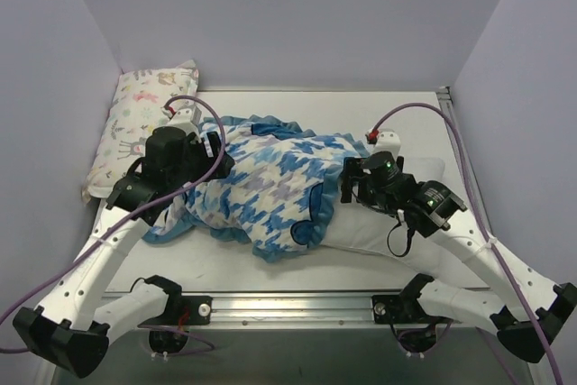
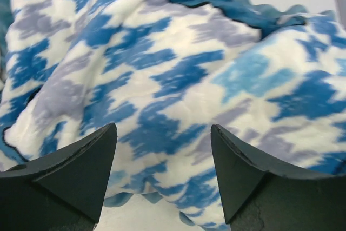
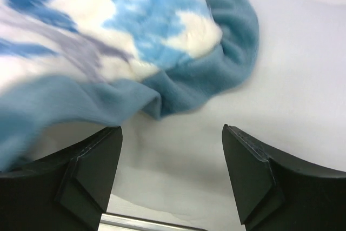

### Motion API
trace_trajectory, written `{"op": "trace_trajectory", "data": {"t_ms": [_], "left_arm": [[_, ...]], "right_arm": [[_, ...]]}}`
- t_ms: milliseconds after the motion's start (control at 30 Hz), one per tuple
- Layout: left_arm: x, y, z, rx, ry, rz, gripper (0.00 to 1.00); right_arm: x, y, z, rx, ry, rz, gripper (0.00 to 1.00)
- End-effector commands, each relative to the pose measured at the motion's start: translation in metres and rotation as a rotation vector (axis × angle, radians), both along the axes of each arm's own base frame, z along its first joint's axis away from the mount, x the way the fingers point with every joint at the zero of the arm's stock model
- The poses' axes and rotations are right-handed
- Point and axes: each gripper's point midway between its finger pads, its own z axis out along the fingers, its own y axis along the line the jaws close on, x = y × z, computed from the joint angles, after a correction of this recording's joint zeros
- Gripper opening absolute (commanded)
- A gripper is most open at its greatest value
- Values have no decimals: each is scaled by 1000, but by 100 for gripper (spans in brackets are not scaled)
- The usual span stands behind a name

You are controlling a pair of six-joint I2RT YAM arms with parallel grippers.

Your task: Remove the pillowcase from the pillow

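Observation:
The pillowcase (image 1: 270,188), blue-and-white houndstooth with blue ruffled trim, lies bunched across the table's middle. The plain white pillow (image 1: 383,232) sticks out of its right end. My left gripper (image 1: 222,161) hangs over the case's left part, jaws open. In the left wrist view the houndstooth fabric (image 2: 162,74) fills the space beyond the open gripper (image 2: 163,133), nothing pinched. My right gripper (image 1: 348,183) sits at the case's right hem, open. In the right wrist view the gripper (image 3: 172,133) straddles bare white pillow (image 3: 189,150), just below the blue trim (image 3: 211,77).
A small pastel animal-print pillow (image 1: 142,125) leans at the back left corner. A metal rail (image 1: 288,308) runs along the near table edge. Grey walls close in the sides and back. Cables loop over both wrists.

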Motion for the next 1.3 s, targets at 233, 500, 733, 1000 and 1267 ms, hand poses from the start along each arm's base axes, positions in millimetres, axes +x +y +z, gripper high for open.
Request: {"op": "trace_trajectory", "data": {"t_ms": [233,500,733,1000,1267], "left_arm": [[-28,-46,82,-138,-223,-172,78],[-59,-41,106,-217,-297,-213,78],[-60,-77,105,-236,-335,-341,83],[-52,-176,103,-15,-426,-351,86],[-28,-230,90,265,-475,-290,88]], "right_arm": [[69,112,89,179,-76,213,74],[123,253,112,308,28,454,1],[134,167,129,126,-138,174,62],[92,16,137,66,-227,-111,83],[40,-52,120,92,-261,-205,89]]}}
